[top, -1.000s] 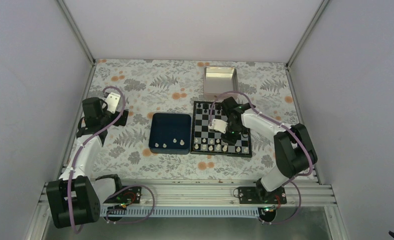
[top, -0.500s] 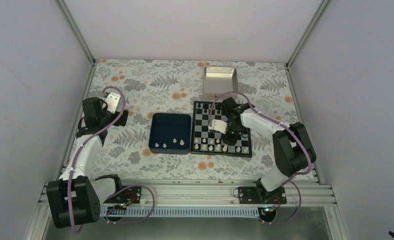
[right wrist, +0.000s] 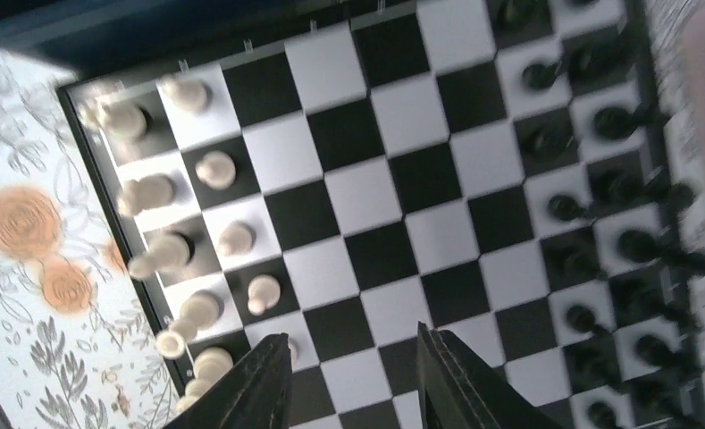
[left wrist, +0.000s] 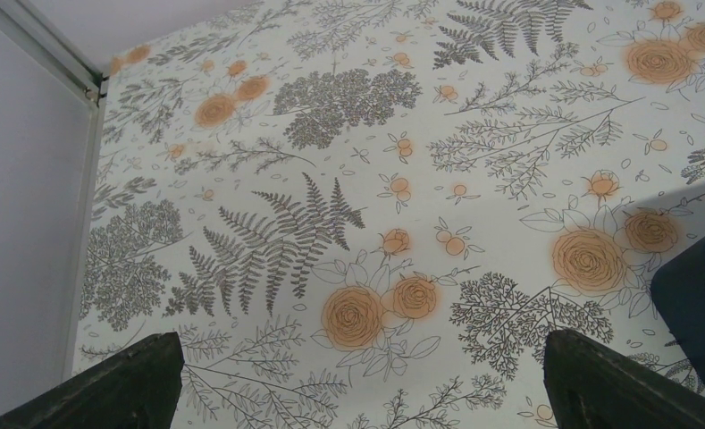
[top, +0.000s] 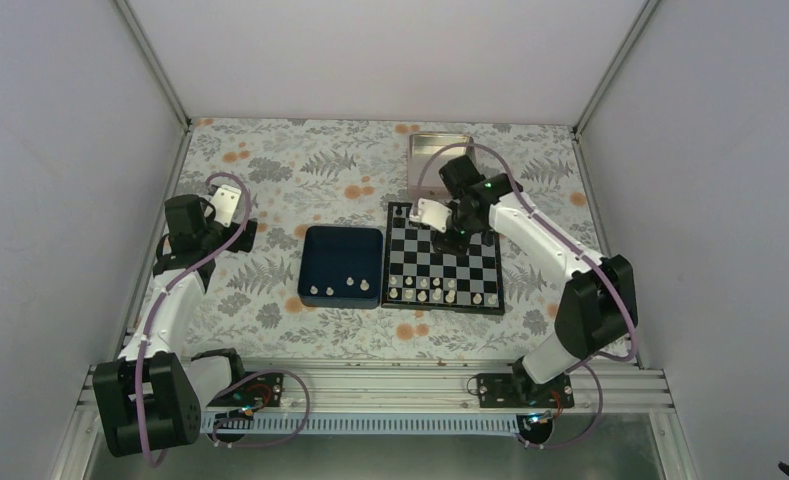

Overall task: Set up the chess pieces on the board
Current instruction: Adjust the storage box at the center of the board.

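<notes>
- The board (top: 473,262) lies on the floral table (top: 288,168), right of centre, just beside a dark blue tray (top: 341,250) on its left and just in front of a silver tin (top: 432,162).
- White chess pieces (right wrist: 214,168) stand on the two rows of the board nearest the arm bases; the rows are not full.
- Four more white pieces (top: 348,290) sit along the near edge inside the tray.
- Black pieces (right wrist: 599,188) fill the far side of the board.
- The right end effector (right wrist: 353,341) hangs above the far half of the board. Its fingers are parted with nothing between them, so it is released; bare squares show through the gap.
- The left end effector (left wrist: 362,344) is at the left side of the table, well apart from the board. Its fingers (left wrist: 134,384) are spread wide and hold nothing, with only the patterned cloth and a corner of the tray below.
</notes>
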